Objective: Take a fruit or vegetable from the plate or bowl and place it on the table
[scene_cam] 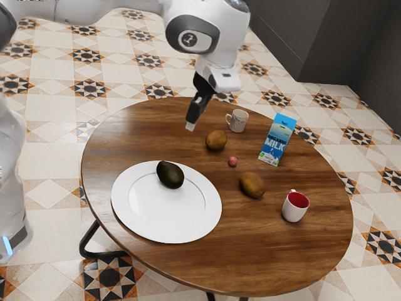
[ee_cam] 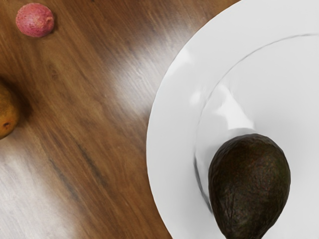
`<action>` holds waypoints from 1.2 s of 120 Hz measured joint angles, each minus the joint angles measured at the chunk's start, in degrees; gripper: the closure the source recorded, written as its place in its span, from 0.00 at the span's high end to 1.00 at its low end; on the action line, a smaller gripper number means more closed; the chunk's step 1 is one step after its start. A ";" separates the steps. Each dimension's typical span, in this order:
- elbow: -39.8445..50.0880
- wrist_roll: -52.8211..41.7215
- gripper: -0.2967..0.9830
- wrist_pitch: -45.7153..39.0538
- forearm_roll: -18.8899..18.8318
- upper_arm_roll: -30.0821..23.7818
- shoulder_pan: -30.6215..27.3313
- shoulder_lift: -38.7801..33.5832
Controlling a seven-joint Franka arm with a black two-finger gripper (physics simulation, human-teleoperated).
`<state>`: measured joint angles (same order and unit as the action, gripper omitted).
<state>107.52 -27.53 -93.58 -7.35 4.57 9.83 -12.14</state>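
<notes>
My gripper (scene_cam: 190, 125) hangs above the table's far part in the exterior view, higher than the plate and apart from the fruit; whether it is open or shut cannot be made out. A dark avocado (scene_cam: 170, 175) lies on the white plate (scene_cam: 153, 227), near the plate's rim on the side toward the loose fruit. In the wrist view the avocado (ee_cam: 250, 185) rests on the plate (ee_cam: 172, 114), its narrow end cut off by the lower edge. The wooden table (scene_cam: 250, 257) carries the plate.
Two brownish fruits (scene_cam: 216, 140) (scene_cam: 252, 185) and a small pink fruit (scene_cam: 232, 161) lie on the wood beside the plate. Beyond stand a patterned cup (scene_cam: 238, 120) and a blue milk carton (scene_cam: 277, 139). A white mug (scene_cam: 294, 207) with red inside is at the exterior view's right.
</notes>
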 joint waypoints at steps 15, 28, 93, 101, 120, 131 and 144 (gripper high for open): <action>5.24 -5.35 0.77 -5.17 0.54 -0.16 -0.33 -0.94; 8.03 -9.26 0.77 -7.19 2.16 -0.60 -0.33 -2.73; 21.70 -20.79 0.77 -4.54 7.17 -2.40 -0.34 -10.33; 22.00 -21.59 0.77 -4.59 8.15 -2.46 -0.34 -10.35; 22.13 -22.39 0.77 -7.17 11.19 -2.46 -0.34 -9.14; 22.14 -21.94 0.77 -8.69 11.81 -2.41 -0.36 -8.21; 22.14 -20.45 0.77 -10.10 11.57 -2.31 -0.75 -7.71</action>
<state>129.66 -47.98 -103.68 4.23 2.26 9.08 -19.85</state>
